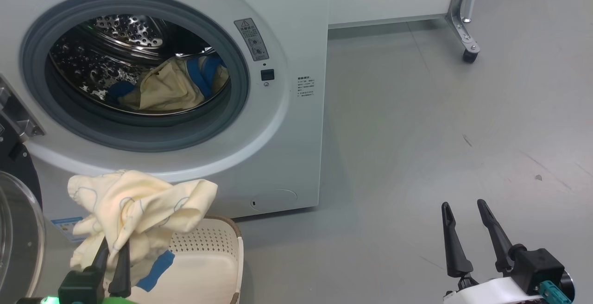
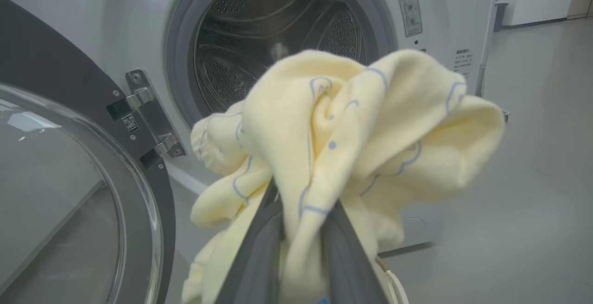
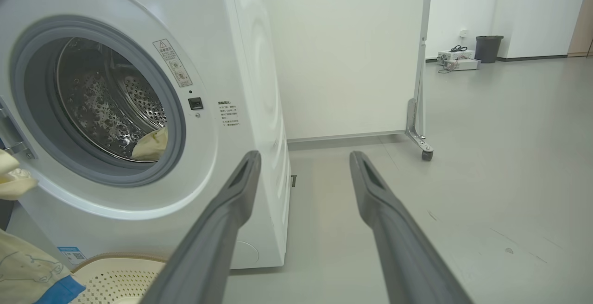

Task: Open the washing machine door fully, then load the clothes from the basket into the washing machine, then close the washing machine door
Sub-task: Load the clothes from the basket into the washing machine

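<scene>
Left claw (image 1: pixel 114 254) pinches soft, crumpled cream clothes (image 1: pixel 139 202).

The washing machine door (image 1: pixel 16 230) is cut by the left edge, so just a slice of its black ring and glass bowl shows. The left gripper (image 1: pixel 115 248) has its fingertips buried in the clothes (image 1: pixel 134 206), and its body runs off the near edge. That hanging cloth covers the left part of the basket (image 1: pixel 217 267), whose near side is also cropped, and most of the blue label sticker (image 1: pixel 62 227). The piece in the drum (image 1: pixel 171 88) lies partly behind the grey seal (image 1: pixel 139 132). Print on the warning label (image 1: pixel 251 40) is too small to read. Far right, the boxes (image 3: pixel 456 58) by a dark bin (image 3: pixel 488 48) are too small to identify.
</scene>
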